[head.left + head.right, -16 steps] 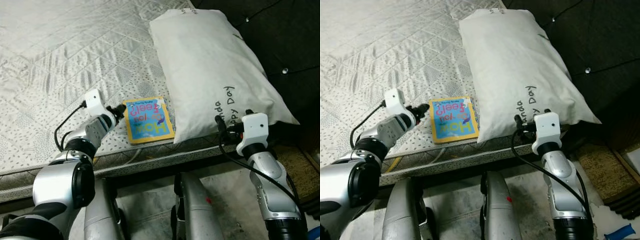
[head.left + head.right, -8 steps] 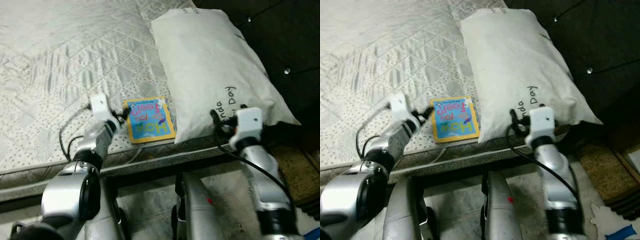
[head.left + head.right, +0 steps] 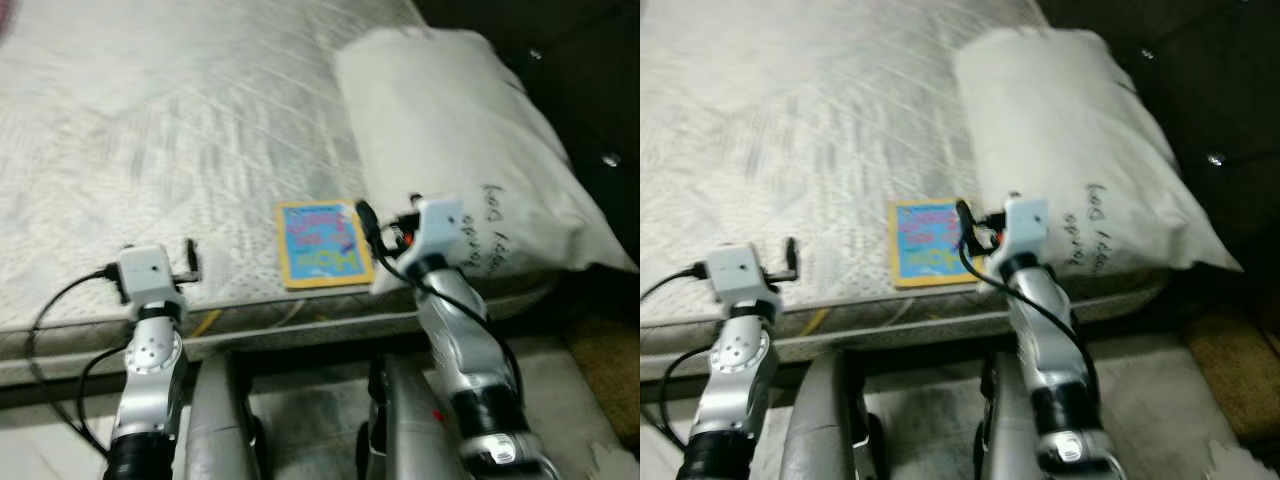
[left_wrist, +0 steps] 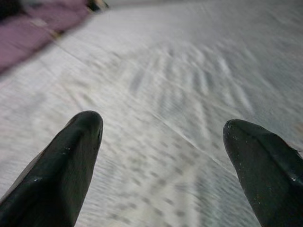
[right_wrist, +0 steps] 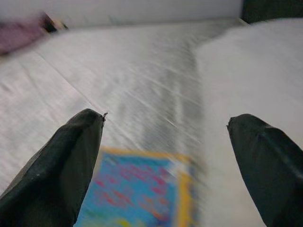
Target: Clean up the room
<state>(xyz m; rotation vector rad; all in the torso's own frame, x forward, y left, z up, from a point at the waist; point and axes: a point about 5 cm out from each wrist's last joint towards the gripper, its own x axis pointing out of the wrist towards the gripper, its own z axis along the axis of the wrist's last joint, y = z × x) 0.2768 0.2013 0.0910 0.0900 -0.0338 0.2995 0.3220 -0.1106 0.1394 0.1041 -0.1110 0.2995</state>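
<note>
The right gripper (image 5: 165, 137), fingers spread wide and empty, has swung across from the pillow's front edge and now hovers just short of the small square blue-and-yellow picture book (image 3: 322, 243), which lies flat on the quilted white mattress (image 3: 150, 130) directly ahead of it; this looks like moving away with the other arm, leaving the book. The big white fabric pillow (image 3: 470, 160) lies beyond, beside it. The left gripper (image 4: 161, 142), also open, has drawn back, well apart from the book.
</note>
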